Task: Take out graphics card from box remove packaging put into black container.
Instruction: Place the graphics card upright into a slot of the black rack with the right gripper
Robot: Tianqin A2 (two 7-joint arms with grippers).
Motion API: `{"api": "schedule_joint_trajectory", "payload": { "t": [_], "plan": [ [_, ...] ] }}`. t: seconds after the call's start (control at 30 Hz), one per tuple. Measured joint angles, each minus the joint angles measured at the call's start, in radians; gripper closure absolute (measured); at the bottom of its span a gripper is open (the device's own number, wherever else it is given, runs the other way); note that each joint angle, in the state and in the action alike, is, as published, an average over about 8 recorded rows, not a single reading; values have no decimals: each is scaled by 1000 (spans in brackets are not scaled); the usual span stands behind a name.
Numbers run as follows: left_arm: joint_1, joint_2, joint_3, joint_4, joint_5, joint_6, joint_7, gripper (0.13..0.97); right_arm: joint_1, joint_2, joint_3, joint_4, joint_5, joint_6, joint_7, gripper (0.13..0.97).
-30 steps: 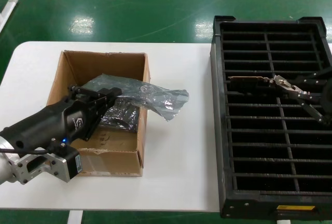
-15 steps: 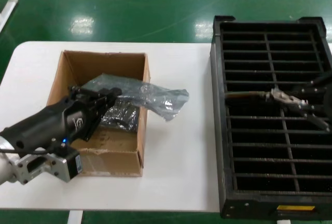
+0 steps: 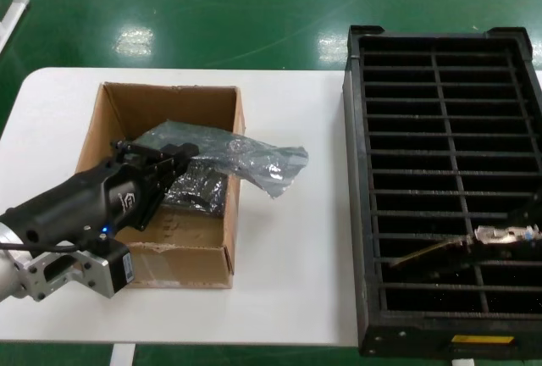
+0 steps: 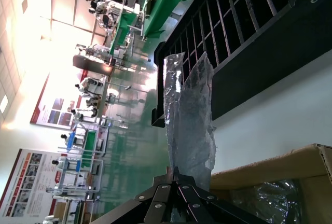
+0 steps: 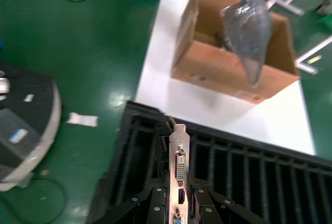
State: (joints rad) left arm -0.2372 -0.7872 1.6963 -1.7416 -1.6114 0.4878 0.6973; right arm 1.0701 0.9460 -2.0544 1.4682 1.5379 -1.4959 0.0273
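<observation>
Head view: right hand (image 3: 527, 232) carries the stiff, fragile graphics card (image 3: 440, 250) over the black container (image 3: 360, 213) near its front right corner; left wrist view: left hand (image 4: 176, 182) pinches limp, slippery packaging (image 4: 189, 125); right wrist view: fingers apparently clamp the card's bracket, the soundest hold.

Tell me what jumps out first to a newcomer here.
The big black container of narrow slots on the table's right side, with the right gripper holding the graphics card by its silver bracket over it. To the left, the left gripper pinches the shiny packaging above the open box.
</observation>
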Motion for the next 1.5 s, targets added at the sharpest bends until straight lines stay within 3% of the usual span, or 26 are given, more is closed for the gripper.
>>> {"api": "schedule_joint_trajectory", "payload": {
  "t": [0.47,0.8,1.13,1.5],
  "plan": [
    [0,0,0,0,0,0,0,959,98,-70,-85,-61,-50,-67,258,908],
    [0,0,0,0,0,0,0,959,120,-49,-125,-66,-4,-73,421,908],
    [0,0,0,0,0,0,0,959,121,-4,-179,-36,12,-73,467,908],
    [0,0,0,0,0,0,0,959,101,-12,-170,-44,-63,-61,449,908]
  ]
}}
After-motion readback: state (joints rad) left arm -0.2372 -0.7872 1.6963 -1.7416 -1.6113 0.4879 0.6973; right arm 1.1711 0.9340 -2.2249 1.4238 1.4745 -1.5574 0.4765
